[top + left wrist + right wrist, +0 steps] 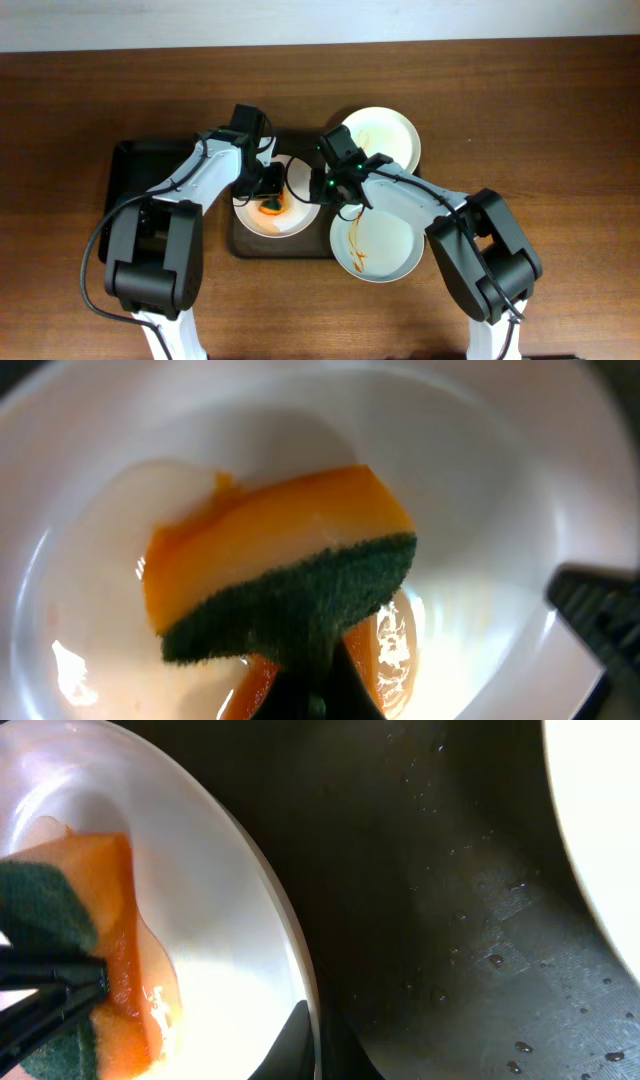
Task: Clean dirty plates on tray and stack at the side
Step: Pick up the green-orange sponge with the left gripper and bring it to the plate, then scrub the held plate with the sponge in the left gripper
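A white plate (296, 216) lies on the left of the dark brown tray (245, 246). My left gripper (268, 196) is shut on an orange sponge with a green scrub side (285, 565) and presses it on this plate (480, 490). Orange sauce is smeared under the sponge. My right gripper (325, 190) is shut on the plate's right rim (292, 945), one finger on each side. A second plate (385, 135), faintly streaked, lies at the back right. A third plate (390, 240) with an orange sauce streak lies at the front right. Both overhang the tray's right edge.
A smaller black tray (135, 170) lies to the left, under my left arm. The brown tray's bare floor (450, 870) is wet with droplets. The wooden table (560, 120) surrounds the trays.
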